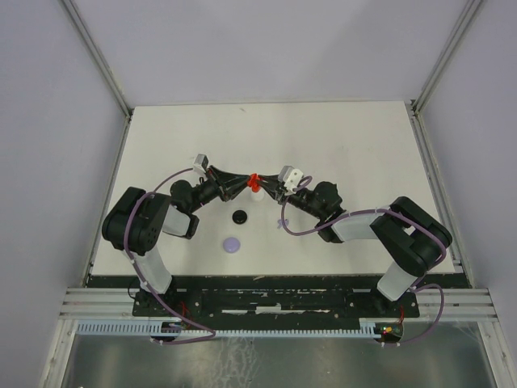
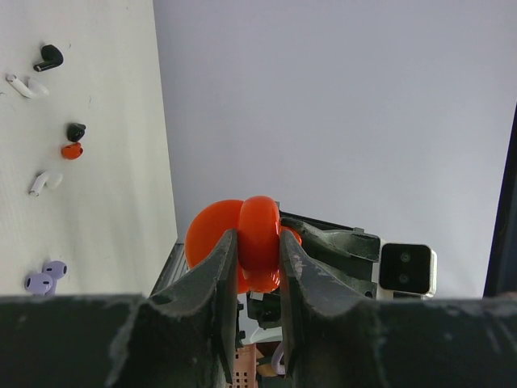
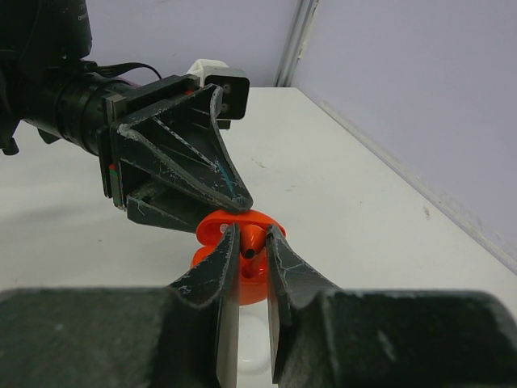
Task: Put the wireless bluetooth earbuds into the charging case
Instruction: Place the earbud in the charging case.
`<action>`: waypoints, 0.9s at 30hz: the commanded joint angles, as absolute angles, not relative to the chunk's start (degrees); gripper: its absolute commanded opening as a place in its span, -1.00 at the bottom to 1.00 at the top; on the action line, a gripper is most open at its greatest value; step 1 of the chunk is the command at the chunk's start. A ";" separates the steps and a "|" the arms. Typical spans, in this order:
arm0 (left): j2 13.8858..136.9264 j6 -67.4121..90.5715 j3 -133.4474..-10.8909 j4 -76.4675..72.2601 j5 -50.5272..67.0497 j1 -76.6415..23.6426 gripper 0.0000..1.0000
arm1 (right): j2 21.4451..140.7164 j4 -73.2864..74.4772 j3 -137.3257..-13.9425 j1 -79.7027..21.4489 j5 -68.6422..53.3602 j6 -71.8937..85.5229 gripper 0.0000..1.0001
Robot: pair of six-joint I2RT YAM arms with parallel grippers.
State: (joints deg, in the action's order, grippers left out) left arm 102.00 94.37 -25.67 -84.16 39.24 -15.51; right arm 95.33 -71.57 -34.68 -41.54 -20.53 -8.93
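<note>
- Left claw [image 1: 245, 183] and right claw [image 1: 266, 184] flanked a round red plastic charging case [image 1: 254, 179] mid-frame.
- Left claw clenched it; one tiny red earbud [image 2: 72, 151] lay loose, upper left.
- Right claw pinched a second red earbud [image 3: 252, 241], apparently not yet seated.

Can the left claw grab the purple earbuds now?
Probably not: the left claw is shut on the red case, so it's busy. Nothing covers the purple earbuds on the table, though.

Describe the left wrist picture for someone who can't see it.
The left tool is shut on a red charging case, filling the foreground. To the left, black, white, red and lavender earbuds lie loose on the white table.
</note>
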 commanded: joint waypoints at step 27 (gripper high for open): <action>100.44 97.12 -26.79 -90.94 39.29 -15.16 -0.94 | 94.58 -74.47 -33.42 -41.85 -19.47 -8.29 -0.58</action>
State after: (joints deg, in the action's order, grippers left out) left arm 101.95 95.11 -25.67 -85.03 39.18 -15.46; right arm 95.33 -71.61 -33.50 -41.56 -20.27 -9.28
